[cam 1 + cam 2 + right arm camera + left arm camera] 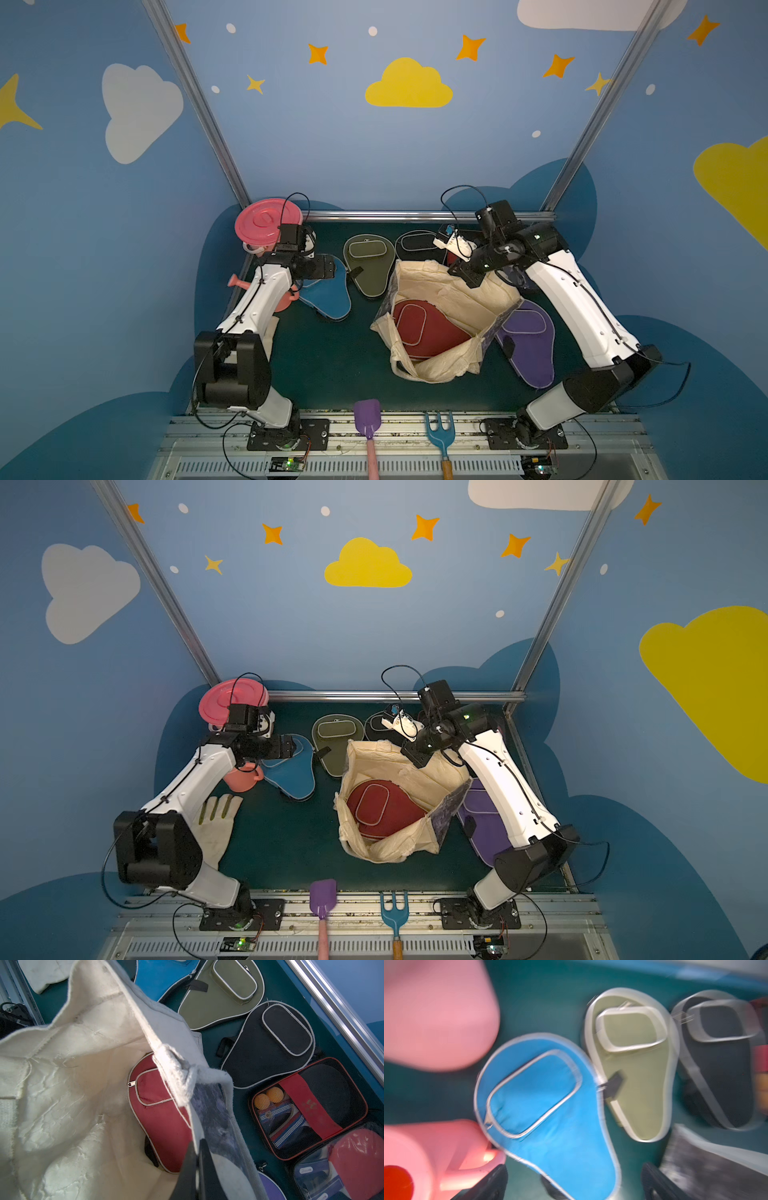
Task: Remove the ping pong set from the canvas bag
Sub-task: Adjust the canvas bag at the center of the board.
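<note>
At the left edge of the green table [324,365], the left arm [257,299] leans forward from its base with the elbow bent. Its wrist is turned so the left gripper [574,1183] points down over the narrow end of the blue case [328,297], jaws spread wide and gripping nothing. That case lies flat on the table, piped in grey, just beside a pink watering can [243,779]. Next to it lie the olive case [370,266] and then the black case [268,1047], both flat near the back of the table.

At mid-table the canvas bag [465,303] gapes open, cream inside with a grey-purple print outside. The maroon case [428,332] lies in its bottom.

The right arm [582,307] slants forward and inward, and the right gripper [198,1169] is pinched tight on the bag's far wall. The purple case [532,345] lies flat on the table beside the bag, partly under that arm. Beyond the bag, a mesh pack [311,1109] holding orange balls [268,1098] lies next to a clear pack [357,1159] showing a red paddle.
</note>
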